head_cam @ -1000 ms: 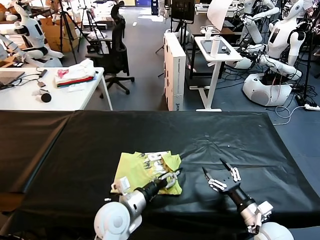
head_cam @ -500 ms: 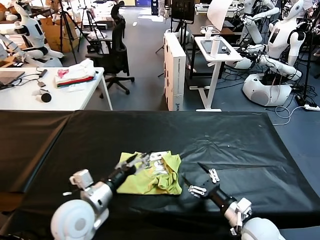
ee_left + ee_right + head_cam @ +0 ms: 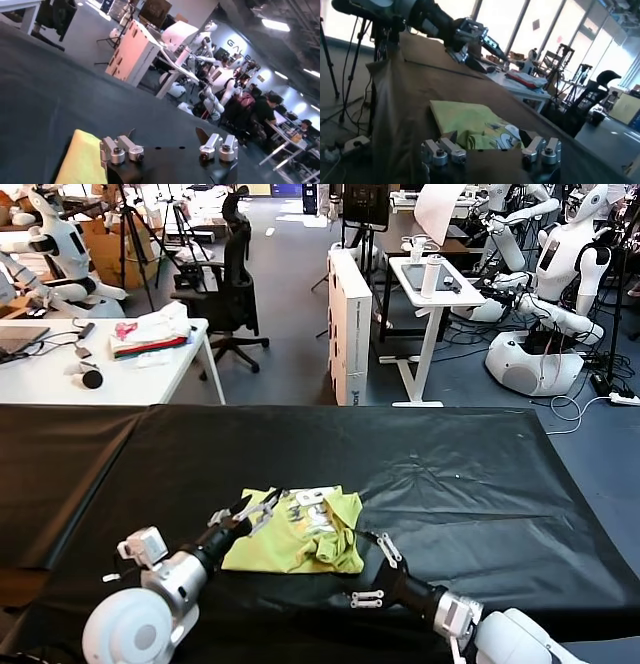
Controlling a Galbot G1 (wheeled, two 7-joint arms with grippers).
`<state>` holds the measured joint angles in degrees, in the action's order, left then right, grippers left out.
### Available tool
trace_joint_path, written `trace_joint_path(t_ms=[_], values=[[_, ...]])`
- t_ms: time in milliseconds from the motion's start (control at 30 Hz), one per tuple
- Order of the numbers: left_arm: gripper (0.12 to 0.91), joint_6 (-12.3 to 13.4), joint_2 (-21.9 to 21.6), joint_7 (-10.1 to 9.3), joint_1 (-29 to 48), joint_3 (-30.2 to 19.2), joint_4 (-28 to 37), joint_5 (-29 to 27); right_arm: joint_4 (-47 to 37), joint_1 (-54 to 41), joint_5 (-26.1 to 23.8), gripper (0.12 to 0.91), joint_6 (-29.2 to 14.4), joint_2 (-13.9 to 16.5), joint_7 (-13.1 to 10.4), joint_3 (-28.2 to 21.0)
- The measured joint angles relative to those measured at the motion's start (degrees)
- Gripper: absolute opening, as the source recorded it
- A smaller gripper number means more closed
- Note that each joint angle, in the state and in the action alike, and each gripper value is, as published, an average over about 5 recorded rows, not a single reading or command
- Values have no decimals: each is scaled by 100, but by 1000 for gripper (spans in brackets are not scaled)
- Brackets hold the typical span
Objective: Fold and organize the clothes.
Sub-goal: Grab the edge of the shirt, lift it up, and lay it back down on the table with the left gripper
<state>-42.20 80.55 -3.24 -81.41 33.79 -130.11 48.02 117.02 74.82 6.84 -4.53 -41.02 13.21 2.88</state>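
Both arms have been moved to the left since a second ago: the left gripper [image 3: 243,512], which lay over the middle of the T-shirt [image 3: 295,536], is now held at the shirt's left edge, and the right gripper [image 3: 371,569], formerly well to the shirt's right, has been brought in low, just beside the shirt's near right corner. The jaws of both grippers are spread wide and nothing is pinched in either.

The T-shirt is seen bunched into a rough rectangle on the black bench [image 3: 480,484], its near right part rumpled and a pale label or print patch turned up near its far edge.

Several risks can be judged from this. If the right jaws are closed on the rumpled corner, several layers may be caught at once, so that the heap is dragged rather than a single edge lifted. The thin fabric may slip out of a shallow pinch. The black bench cover is already wrinkled to the shirt's right and could be caught up with the cloth.

No writing on the shirt's label can be read. On a far wall, in the left wrist view, partial white lettering "GAL" [image 3: 235,45] can be made out.
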Motion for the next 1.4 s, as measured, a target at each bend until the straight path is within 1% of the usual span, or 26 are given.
trace_joint_path(t_ms=[133,300,467,667,767,900,933,1000,1200,1400], values=[[907,0,-5,19,-54,3,-28,-51,-133,-70,-204,893,9,-191,-34,-166],[907,0,25,56,-120,-10,-37,-127,-282,-194,-369,769,22,-421,-95,-397],[907,0,97,130,-188,-77,-37,-262,-376,-296,-421,715,30,-566,-130,-554],[907,0,173,137,-234,-123,-37,-310,-464,-346,-431,606,-3,-647,-145,-606],[907,0,203,137,-247,-135,-37,-326,-496,-353,-430,482,-33,-672,-148,-613],[907,0,236,140,-284,-145,-36,-344,-547,-369,-427,242,-70,-702,-156,-607],[907,0,242,142,-293,-147,-36,-348,-562,-374,-426,196,-78,-707,-157,-603],[907,0,253,144,-307,-149,-36,-353,-587,-379,-420,145,-95,-710,-158,-591],[907,0,272,146,-329,-150,-36,-362,-511,-287,-197,139,-192,-607,-171,-460],[907,0,301,158,-373,-151,-27,-379,-327,-66,60,139,-285,-286,-157,-166]])
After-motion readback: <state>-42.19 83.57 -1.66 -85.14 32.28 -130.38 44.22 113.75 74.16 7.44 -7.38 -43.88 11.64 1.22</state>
